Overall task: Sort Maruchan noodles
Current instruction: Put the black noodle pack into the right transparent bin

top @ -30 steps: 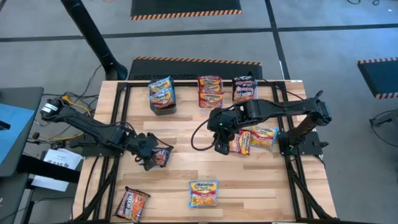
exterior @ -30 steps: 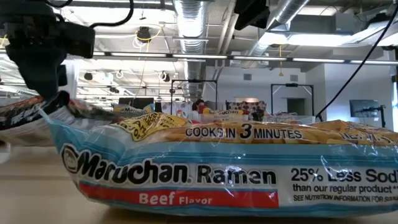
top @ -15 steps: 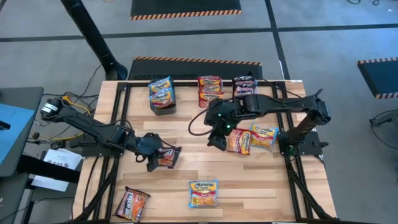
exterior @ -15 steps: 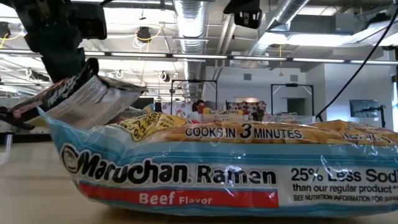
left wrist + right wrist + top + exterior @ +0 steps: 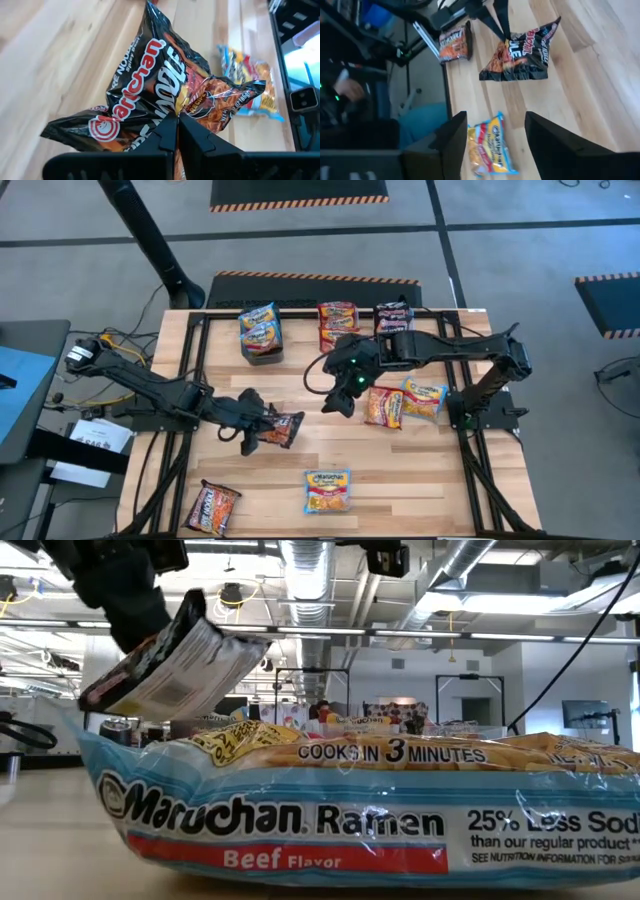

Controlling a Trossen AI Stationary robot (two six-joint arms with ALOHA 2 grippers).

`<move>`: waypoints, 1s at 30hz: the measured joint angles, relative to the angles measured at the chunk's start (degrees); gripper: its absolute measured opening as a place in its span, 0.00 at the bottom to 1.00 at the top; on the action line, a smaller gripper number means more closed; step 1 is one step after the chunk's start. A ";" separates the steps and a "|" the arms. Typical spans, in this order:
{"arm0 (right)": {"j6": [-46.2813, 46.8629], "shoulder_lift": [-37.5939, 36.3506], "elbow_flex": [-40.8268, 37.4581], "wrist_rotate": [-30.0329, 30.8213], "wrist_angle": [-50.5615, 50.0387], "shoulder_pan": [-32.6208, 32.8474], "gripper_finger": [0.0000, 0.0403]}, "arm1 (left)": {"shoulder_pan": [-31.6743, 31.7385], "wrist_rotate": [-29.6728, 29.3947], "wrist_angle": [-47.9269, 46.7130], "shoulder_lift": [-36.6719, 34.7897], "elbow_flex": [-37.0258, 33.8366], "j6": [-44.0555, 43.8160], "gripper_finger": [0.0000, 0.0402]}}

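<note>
1. While the left gripper hangs over the middle-left of the wooden table, its fingers are clenched on a black/red Maruchan packet, pinching the wrapper's edge.
2. Seen from the left wrist, that black/red packet is crumpled and tilted above the boards, with the two dark fingertips pressed together on its lower edge.
3. From table height the same packet hangs slanted in the air, clear of the tabletop.
4. The right gripper sits over the table's centre with its jaws partly open and nothing between them.
5. Just beside it lies a red/orange packet, touching a light blue/yellow packet on the side away from the gripper.
6. Along the far edge stand three groups: a light blue/yellow stack, a red/orange stack and a black/red stack.
7. Near the front edge a lone light blue/yellow beef-flavor packet lies flat, filling the foreground of the low view.
8. At the front left corner rests another black/red packet, well apart from the others.
</note>
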 joint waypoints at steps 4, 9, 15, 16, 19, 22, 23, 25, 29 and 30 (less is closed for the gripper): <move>4.13 0.67 0.00 0.02 -0.05 -0.68 0.57 | 0.00 -1.40 3.47 0.00 0.00 3.08 0.00; 6.47 2.05 0.21 0.21 0.40 -0.74 0.57 | 0.00 -2.40 6.74 0.00 0.02 6.29 0.00; 6.78 5.55 0.08 0.17 -0.47 -0.60 0.57 | 0.00 -2.69 7.68 -0.02 0.02 7.75 0.00; 6.27 6.16 -0.04 0.16 -2.06 -0.66 0.57 | 0.00 -2.76 7.71 -0.02 0.02 7.84 0.00; 5.64 8.78 -0.13 -0.36 -1.15 -0.78 0.57 | 0.00 -2.77 7.57 -0.02 0.02 7.99 0.00; 4.15 10.53 0.19 -1.96 -0.08 -1.35 0.57 | 0.00 -2.78 6.99 -0.02 0.04 7.99 0.00; 2.80 11.05 0.08 -2.07 0.47 -1.43 0.57 | -0.02 -2.77 6.80 -0.02 0.04 7.99 0.00; 0.75 12.28 -0.17 -2.91 -1.23 -1.56 0.57 | -0.02 -2.66 6.79 -0.02 0.04 7.99 0.00; -2.47 13.96 -0.17 -4.10 0.09 -1.65 0.57 | 0.00 -2.73 6.53 -0.02 0.04 7.89 0.00; -3.52 14.43 0.01 -4.55 2.29 -1.68 0.57 | 0.02 -2.61 6.37 -0.02 0.04 7.70 0.00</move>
